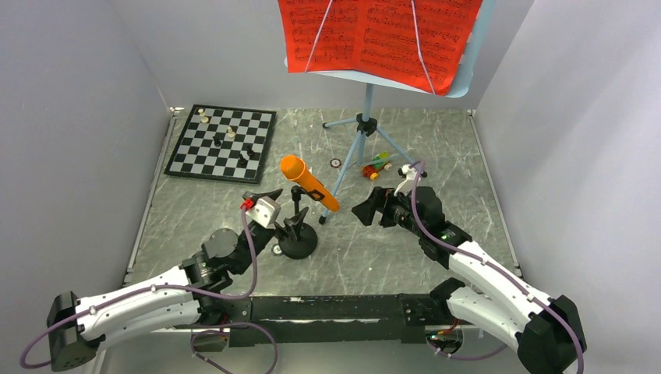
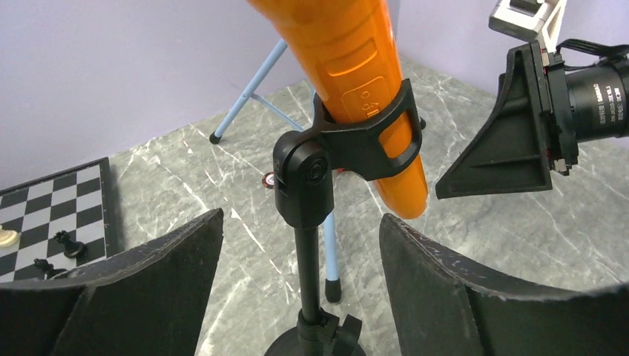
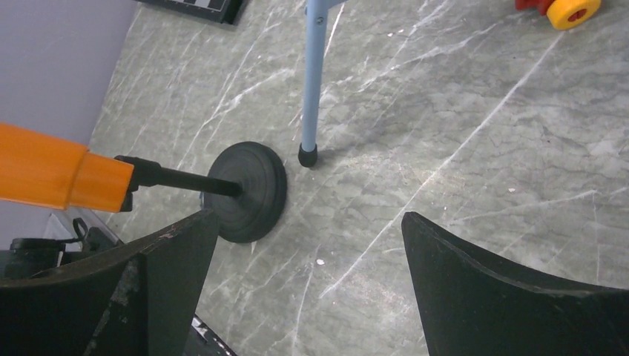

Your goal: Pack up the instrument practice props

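Note:
The orange microphone [image 1: 310, 184] rests tilted in the clip of its small black stand with a round base [image 1: 298, 240]. My left gripper [image 1: 284, 212] is open, with one finger on each side of the stand's thin pole [image 2: 311, 259], not touching it. The microphone [image 2: 356, 67] fills the top of the left wrist view. My right gripper [image 1: 370, 209] is open and empty, just right of the microphone's lower end. The tall light-blue music stand [image 1: 365, 117] stands at the back on tripod legs. It holds the red sheet-music pages [image 1: 382, 35].
A black-and-white chessboard [image 1: 226, 142] with a few pieces lies at the back left. A small colourful toy car [image 1: 376, 166] sits by the tripod legs. One tripod leg [image 3: 311, 81] ends close to the microphone base [image 3: 248, 191]. Grey walls enclose the table.

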{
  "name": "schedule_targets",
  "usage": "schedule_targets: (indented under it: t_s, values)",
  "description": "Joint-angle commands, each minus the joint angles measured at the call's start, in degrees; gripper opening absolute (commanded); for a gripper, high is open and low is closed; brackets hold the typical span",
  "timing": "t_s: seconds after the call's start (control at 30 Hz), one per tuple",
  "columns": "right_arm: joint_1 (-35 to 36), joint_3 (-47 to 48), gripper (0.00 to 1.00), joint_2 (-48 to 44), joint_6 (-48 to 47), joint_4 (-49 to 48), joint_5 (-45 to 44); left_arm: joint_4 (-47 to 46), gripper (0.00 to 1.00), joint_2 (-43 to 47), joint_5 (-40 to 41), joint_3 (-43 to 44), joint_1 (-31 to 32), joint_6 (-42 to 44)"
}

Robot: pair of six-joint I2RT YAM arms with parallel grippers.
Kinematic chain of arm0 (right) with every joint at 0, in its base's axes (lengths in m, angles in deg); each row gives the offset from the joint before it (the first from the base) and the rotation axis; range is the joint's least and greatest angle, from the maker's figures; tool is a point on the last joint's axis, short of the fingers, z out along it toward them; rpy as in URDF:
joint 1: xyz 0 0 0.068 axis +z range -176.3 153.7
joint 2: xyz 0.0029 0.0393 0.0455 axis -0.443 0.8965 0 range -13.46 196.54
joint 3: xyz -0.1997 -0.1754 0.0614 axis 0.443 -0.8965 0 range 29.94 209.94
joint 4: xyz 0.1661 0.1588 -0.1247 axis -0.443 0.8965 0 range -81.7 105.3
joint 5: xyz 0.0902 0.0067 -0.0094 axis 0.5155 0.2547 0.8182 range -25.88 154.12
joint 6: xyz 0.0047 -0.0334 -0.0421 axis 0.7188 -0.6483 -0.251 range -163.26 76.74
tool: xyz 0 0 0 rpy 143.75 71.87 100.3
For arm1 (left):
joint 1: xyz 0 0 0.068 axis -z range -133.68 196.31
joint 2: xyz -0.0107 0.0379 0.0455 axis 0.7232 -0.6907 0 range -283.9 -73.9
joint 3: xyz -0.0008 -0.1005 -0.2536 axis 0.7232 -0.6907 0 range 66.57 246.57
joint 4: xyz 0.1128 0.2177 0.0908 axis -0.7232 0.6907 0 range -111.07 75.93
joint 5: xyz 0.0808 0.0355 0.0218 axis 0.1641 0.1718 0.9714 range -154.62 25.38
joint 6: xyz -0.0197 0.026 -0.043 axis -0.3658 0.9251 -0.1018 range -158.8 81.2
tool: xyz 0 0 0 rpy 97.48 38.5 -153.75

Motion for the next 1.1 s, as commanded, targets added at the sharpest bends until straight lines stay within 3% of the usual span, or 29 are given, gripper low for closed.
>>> schedule_targets:
  t_s: [0.0,0.43,0.63,0.8,0.93,1.07]
  values:
    - [0.2,3.1,1.00,0.5,-2.3,0.7,2.9,6.2,0.82,1.9,-11.4,3.7,-3.5,3.0]
    - [0.2,5.3,1.00,-1.8,-4.6,5.3,5.0,17.2,0.78,1.7,-44.8,7.7,-23.6,-3.1]
    - [0.2,5.7,1.00,-2.3,-5.3,5.9,5.8,13.9,0.74,-3.4,-56.6,9.9,-29.4,-3.2]
    - [0.2,5.8,1.00,-3.9,-6.1,7.3,5.4,12.8,0.70,-8.8,-60.3,12.9,-31.2,-3.2]
    - [0.2,6.2,1.00,-5.2,-6.4,8.8,5.2,10.7,0.61,-12.0,-65.0,13.0,-33.5,-4.2]
    - [0.2,6.2,1.00,-6.1,-6.5,9.5,5.7,8.4,0.42,-14.1,-67.1,12.6,-34.5,-7.1]
